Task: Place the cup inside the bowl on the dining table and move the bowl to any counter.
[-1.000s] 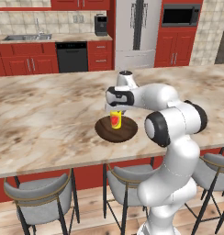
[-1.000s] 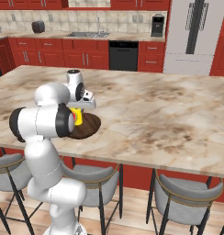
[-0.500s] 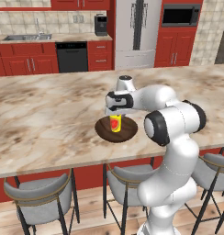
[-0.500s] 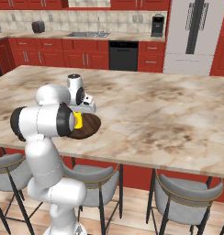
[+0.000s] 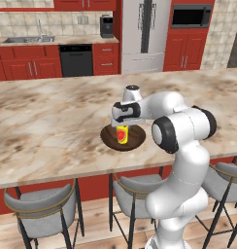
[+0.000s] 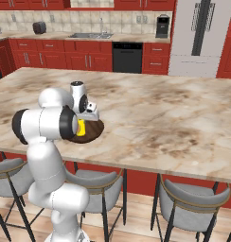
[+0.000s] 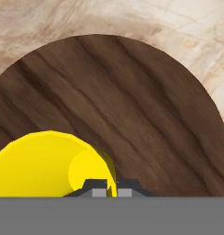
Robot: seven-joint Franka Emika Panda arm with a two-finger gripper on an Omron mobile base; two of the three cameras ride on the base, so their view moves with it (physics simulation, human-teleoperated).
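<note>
Held upright just above the bowl's bottom, the cup (image 5: 122, 134) shows its yellow side and red mark in the left base view, with the gripper (image 5: 122, 125) directly above it, closed on the cup's rim. The bowl sits on the dining table (image 5: 47, 121) near the front edge, at about 6 o'clock from the table's middle in that view. The arm reaches in from 3 o'clock, its white wrist bent over the bowl.

From the right base view the bowl (image 6: 91, 131) lies partly behind the arm's dark-rimmed joint, and just a yellow sliver of the cup (image 6: 81, 127) peeks out at the bowl's 9 o'clock side. The table (image 6: 174, 118) stretches away toward 3 o'clock.

In the hand view the cup (image 7: 45, 163) fills the 7 o'clock corner, over the wood-grain bowl (image 7: 132, 105), and marble table (image 7: 187, 27) shows past the bowl's rim at 12 and 2 o'clock. The dark fingertips (image 7: 96, 187) sit close together at 6 o'clock with the cup's thin yellow wall pinched between them.

Grey stools (image 5: 45, 204) stand under the table's near edge. At 12 o'clock, beyond the table, runs a counter (image 5: 52, 41) over red cabinets, beside a fridge (image 5: 142, 31).
</note>
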